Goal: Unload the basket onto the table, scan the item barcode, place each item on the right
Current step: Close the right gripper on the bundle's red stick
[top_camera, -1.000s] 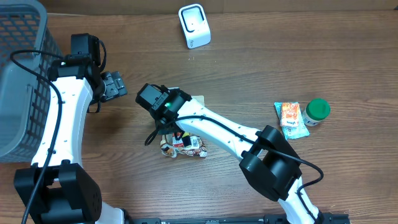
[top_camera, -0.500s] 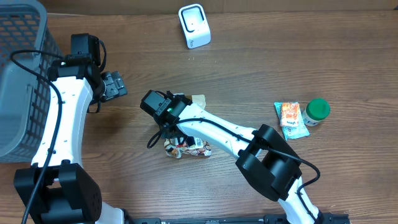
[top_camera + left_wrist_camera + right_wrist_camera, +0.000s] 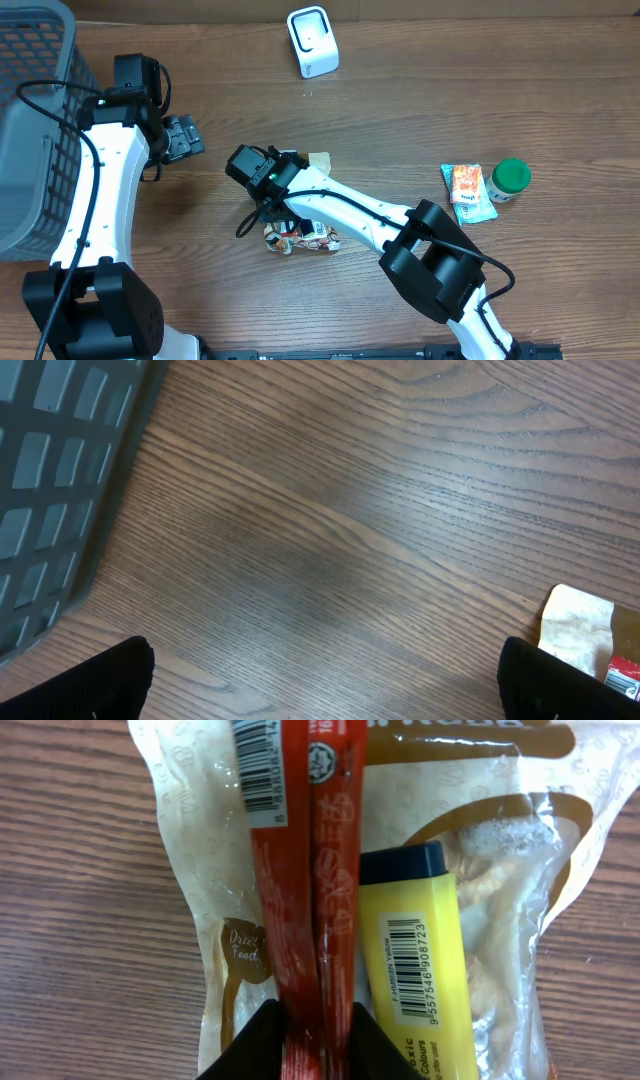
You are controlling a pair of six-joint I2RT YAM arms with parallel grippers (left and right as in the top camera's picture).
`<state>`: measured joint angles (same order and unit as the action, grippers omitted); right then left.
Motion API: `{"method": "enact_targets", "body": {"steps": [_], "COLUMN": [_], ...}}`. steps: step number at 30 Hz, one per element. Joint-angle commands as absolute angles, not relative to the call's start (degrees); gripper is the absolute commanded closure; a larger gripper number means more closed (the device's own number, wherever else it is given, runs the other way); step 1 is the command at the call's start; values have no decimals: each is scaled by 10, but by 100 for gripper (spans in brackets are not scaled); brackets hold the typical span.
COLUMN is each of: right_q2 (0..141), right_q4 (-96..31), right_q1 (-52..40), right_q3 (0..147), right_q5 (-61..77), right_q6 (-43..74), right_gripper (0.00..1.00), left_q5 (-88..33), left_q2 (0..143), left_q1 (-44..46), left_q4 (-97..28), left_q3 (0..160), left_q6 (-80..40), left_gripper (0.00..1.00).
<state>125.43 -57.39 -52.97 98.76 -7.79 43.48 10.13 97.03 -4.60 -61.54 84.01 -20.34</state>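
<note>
Pinching the red sachet [image 3: 300, 920] at bottom centre of the wrist view, the right gripper [image 3: 305, 1042] clamps its lower end. It looks light, limp and slick, best held away from the barcode. Beyond lie a yellow marker [image 3: 415, 950] and clear snack bag [image 3: 200, 870]. Farther off, the left gripper [image 3: 325, 665] gapes empty.

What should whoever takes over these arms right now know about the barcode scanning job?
Left gripper: open, empty, beside the grey basket.
Right gripper: down on the middle pile, jaws closed on the red sachet pack, which lies on a clear snack bag beside a yellow marker.
White scanner: at the far edge, away from the pile.
Done: sachet pack gripped; it looks not yet lifted.
Left: lift it and show its barcode to the scanner. An orange packet and a green-lidded jar sit to the right.
</note>
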Motion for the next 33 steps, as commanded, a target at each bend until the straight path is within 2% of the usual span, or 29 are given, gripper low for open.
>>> {"method": "enact_targets", "body": {"steps": [1,6,10,19,20,22,24,30,33], "right_q2": [1243,1243,1243,1243,1243,1243,1243,1243,1243], "right_q4": [-572,-573,-573,-571,-571,-571,-571,-571,-565], "right_q1": [-533,-533,-533,-533,-533,-533,-533,-533,-532], "right_q3": [979,979,979,979,979,979,979,979,980], "right_q5": [-85,-85,-85,-85,-85,-85,-85,-85,-86], "right_q6": [437,437,437,437,437,437,437,437,396], "right_gripper": [79,75,80,80,82,91,96,96,96], "left_q5": [105,105,105,105,105,105,105,105,105], "left_q2": [962,962,962,962,962,962,962,962,962], "left_q1": [-45,-45,-45,-45,-45,-45,-45,-45,-45], "left_q4": [-615,-615,-615,-615,-615,-615,-615,-615,-615], "left_q3": [848,848,848,848,848,848,848,848,848], "left_q6": [-193,-193,-193,-193,-193,-193,-193,-193,-193], "left_gripper": [0,0,0,0,0,0,0,0,0]}}
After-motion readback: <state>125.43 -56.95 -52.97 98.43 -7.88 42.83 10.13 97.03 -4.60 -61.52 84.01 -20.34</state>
